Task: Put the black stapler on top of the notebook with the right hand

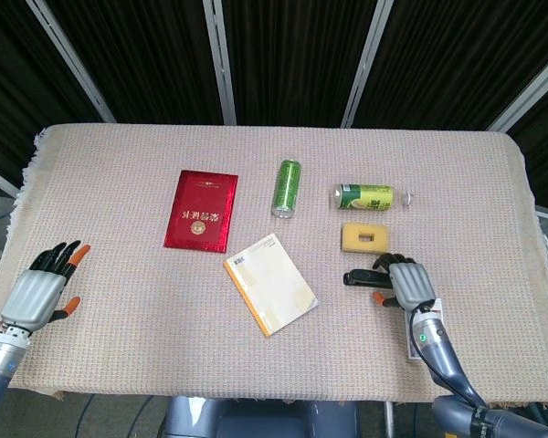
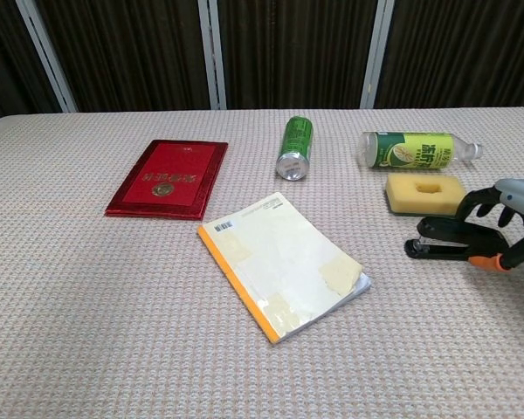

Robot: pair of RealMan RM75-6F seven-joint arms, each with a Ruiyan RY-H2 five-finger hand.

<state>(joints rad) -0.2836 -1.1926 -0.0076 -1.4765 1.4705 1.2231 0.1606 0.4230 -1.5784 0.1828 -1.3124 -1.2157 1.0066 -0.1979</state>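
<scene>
Chest view, right hand (image 2: 506,229) fingers curled around black stapler (image 2: 441,241), labels unreadable.

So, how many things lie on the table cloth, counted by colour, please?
Green: 2, the green drink can and the green-labelled plastic bottle
Yellow: 2, the pale yellow notebook and the yellow sponge block
Red: 1, the red booklet
Black: 1, the black stapler
White: 1, the flat white item by the right wrist
Total: 7
</scene>
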